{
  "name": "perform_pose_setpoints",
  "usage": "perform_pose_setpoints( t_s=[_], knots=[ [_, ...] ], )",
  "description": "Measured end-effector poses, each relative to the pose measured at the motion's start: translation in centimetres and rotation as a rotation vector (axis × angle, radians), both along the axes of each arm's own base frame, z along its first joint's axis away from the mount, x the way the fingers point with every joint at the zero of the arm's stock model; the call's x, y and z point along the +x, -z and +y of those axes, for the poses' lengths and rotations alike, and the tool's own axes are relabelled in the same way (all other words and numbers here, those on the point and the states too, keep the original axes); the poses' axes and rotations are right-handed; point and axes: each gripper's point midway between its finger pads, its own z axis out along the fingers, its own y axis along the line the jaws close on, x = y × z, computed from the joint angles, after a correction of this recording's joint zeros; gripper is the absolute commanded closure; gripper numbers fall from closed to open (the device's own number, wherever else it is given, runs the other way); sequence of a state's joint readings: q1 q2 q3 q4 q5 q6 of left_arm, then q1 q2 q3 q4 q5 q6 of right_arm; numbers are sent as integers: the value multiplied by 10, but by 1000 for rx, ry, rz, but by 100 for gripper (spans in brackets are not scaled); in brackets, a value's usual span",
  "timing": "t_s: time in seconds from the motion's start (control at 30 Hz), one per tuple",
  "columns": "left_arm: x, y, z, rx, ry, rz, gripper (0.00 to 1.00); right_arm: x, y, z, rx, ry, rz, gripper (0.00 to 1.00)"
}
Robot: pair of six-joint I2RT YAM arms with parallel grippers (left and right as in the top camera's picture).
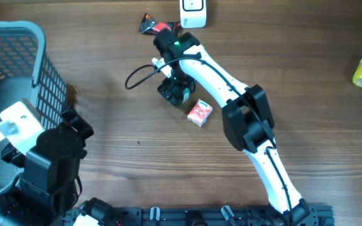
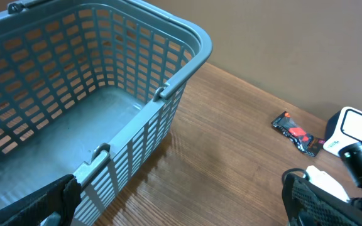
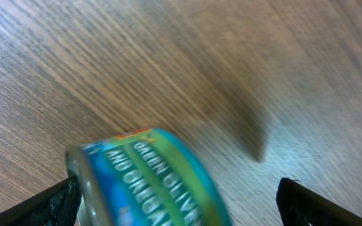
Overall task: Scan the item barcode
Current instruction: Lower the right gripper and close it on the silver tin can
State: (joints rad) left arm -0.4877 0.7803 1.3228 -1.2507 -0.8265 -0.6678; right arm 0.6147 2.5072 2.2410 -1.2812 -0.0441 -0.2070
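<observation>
step in hand, as judged: approach for pick-up of the item. the right claw (image 3: 178, 191) stands fully open and holds nothing; its two fingers straddle a round tin with a blue and green printed label (image 3: 144, 176), which rests on the brown wood-grain bench (image 1: 307, 50) just beside a small red and white carton (image 1: 200, 113) and near a loop of black cable (image 1: 137, 76). whether a finger touches the tin cannot be told, as the wrist view is blurred. the left claw (image 2: 181, 188) is likewise fully open and empty, hanging over the near rim of the grey-blue slatted plastic basket (image 2: 168, 88) at the left of the bench. the white box-shaped device with a rounded window (image 1: 193, 11), taken to be the scanner, stands at the far edge of the bench beyond the right arm, with a black and red foil packet (image 1: 154, 26) beside it. next move calls for: close the right claw squarely across the tin's side wall, lift clear of the carton and cable, then turn the tin so its barcode faces the scanner window. the barcode's position on the label is not visible, so rotation may be required.
</observation>
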Motion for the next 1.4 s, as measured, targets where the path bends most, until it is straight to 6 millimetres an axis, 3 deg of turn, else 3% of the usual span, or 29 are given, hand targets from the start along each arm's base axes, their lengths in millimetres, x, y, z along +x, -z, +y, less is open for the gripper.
perform_pose_setpoints(
  t_s=[0.23, 0.37, 1.0, 1.4],
  knots=[
    [0, 1, 0, 2, 0, 4, 0, 12, -44, -2, 79, 34, -63, 0],
    [-2, 2, 1, 7, -1, 12, 0, 13, -59, -4, 99, 61, -80, 0],
    [-3, 2, 4, 21, -10, 19, 0, 7, -59, 0, 82, 110, -73, 0],
    [-3, 2, 4, 21, -10, 18, 0, -9, -56, 27, 93, 64, -80, 1]
  ],
)
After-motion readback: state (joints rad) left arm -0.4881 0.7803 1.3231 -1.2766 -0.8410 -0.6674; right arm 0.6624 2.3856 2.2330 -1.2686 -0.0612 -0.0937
